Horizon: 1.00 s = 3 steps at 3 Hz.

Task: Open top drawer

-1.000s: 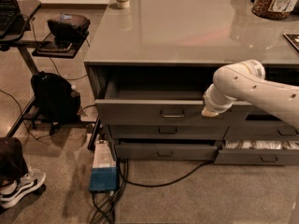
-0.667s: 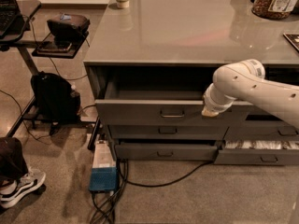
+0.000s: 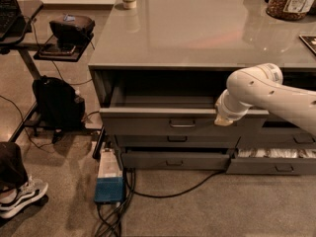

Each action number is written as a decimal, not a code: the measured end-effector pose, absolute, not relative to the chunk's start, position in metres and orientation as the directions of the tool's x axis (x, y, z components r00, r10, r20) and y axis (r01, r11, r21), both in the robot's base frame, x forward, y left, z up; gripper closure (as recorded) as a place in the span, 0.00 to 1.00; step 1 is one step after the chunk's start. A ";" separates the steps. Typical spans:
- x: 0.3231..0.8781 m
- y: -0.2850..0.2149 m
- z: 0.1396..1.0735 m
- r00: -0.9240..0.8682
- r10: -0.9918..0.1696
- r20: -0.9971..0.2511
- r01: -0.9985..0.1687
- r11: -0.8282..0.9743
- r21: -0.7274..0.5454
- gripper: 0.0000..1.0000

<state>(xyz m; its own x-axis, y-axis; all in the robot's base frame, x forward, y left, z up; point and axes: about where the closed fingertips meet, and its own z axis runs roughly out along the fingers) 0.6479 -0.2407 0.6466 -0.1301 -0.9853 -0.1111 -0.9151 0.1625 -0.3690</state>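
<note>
Top drawer (image 3: 143, 125) part open; gripper (image 3: 223, 119) at front's right end, past handle (image 3: 182, 123); grip state: cannot tell. Risk: off-centre pull skews drawer, jams.

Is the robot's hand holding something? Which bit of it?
That cannot be told. The gripper is against the upper front edge of the top drawer, to the right of the handle and not on it.
</note>
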 end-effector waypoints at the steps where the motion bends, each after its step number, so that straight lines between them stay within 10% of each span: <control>1: 0.648 -0.242 0.646 -0.137 -0.987 -0.088 -0.925 0.159 -0.344 1.00; 3: 0.629 -0.243 0.647 -0.123 -0.990 -0.073 -0.944 0.139 -0.298 1.00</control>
<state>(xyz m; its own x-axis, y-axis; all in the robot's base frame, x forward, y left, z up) 0.6290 -0.2432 0.6472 -0.1225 -0.9898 -0.0726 -0.9444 0.1388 -0.2980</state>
